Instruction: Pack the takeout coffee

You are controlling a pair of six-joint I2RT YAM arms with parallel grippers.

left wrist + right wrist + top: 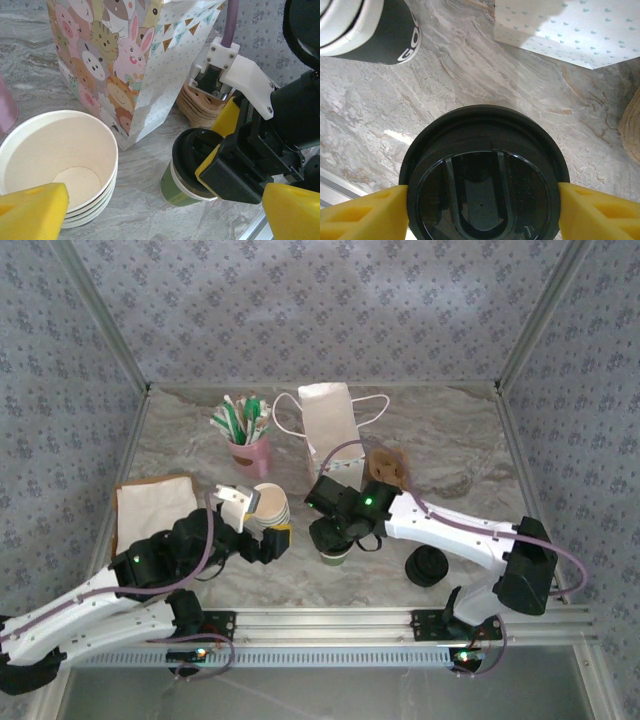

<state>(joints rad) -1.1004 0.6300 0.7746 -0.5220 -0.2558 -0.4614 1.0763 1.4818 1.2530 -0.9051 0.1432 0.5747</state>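
The takeout coffee (336,554) is a small paper cup with a green side (182,188) and a round black lid (482,190). It stands on the marble table just in front of the gift bag (326,425). My right gripper (336,533) comes down over the cup, and its yellow fingers (365,215) press on both sides of the lid, shut on it (482,212). My left gripper (270,540) is to the left of the cup and open (163,214). Its yellow fingertips (32,210) are wide apart and hold nothing.
A stack of lidless cups (266,504) with cream insides (55,160) sits beside my left gripper. The cartoon-animal gift bag (115,60) stands upright behind. Brown sleeves (388,468) lie to its right, a stack of black lids (428,566) at front right, and a pink stirrer holder (248,452) at back left.
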